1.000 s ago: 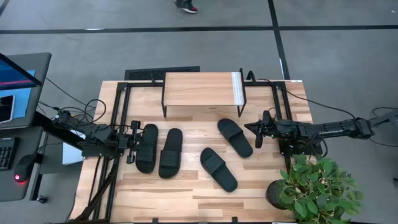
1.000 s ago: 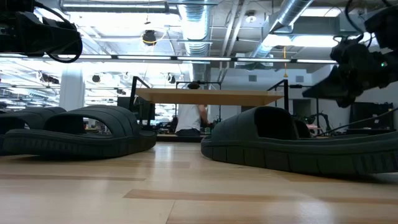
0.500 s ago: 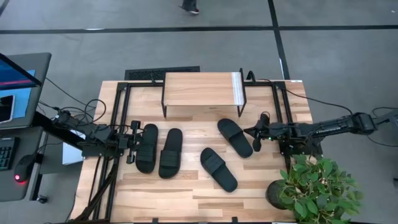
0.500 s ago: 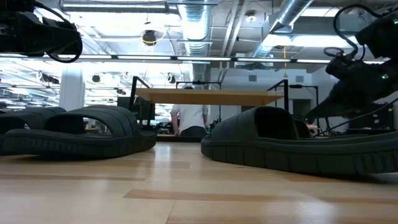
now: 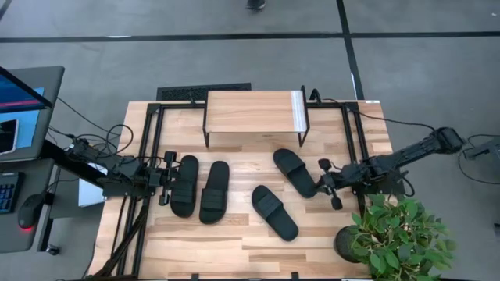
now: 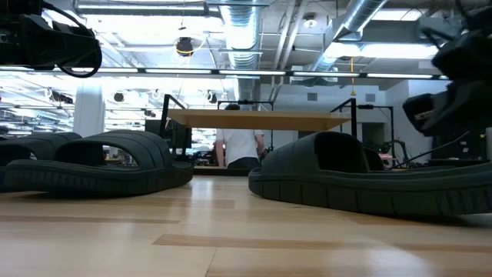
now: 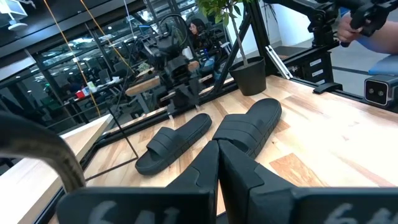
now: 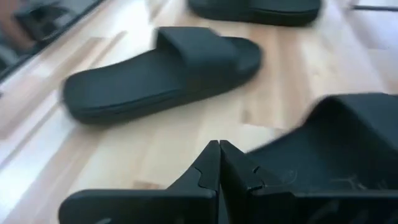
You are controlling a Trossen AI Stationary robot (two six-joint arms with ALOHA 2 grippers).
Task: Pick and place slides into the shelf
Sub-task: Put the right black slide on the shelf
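Four black slides lie on the table in the high view: two side by side at the left [image 5: 183,186] [image 5: 214,191], one at centre right [image 5: 294,172] and one nearer [image 5: 274,211]. The shelf [image 5: 254,112] stands at the far edge on its thin black legs, its wood top bare. My left gripper [image 5: 166,179] is shut and sits just left of the leftmost slide. My right gripper [image 5: 325,184] is shut and low, close by the near end of the centre-right slide [image 8: 348,143]. The low view shows slides [image 6: 115,161] [image 6: 369,181] before the shelf [image 6: 261,119].
A potted plant [image 5: 394,234] stands at the table's near right corner, close under my right arm. Black frame rails [image 5: 148,156] [image 5: 353,133] run along both sides. A person [image 6: 240,146] stands beyond the shelf. Bare wood lies between the slides and the near edge.
My right gripper has moved toward the table's near edge and down, turning as it went, and now sits by the near end of the centre-right slide. The slides have stayed where they were.
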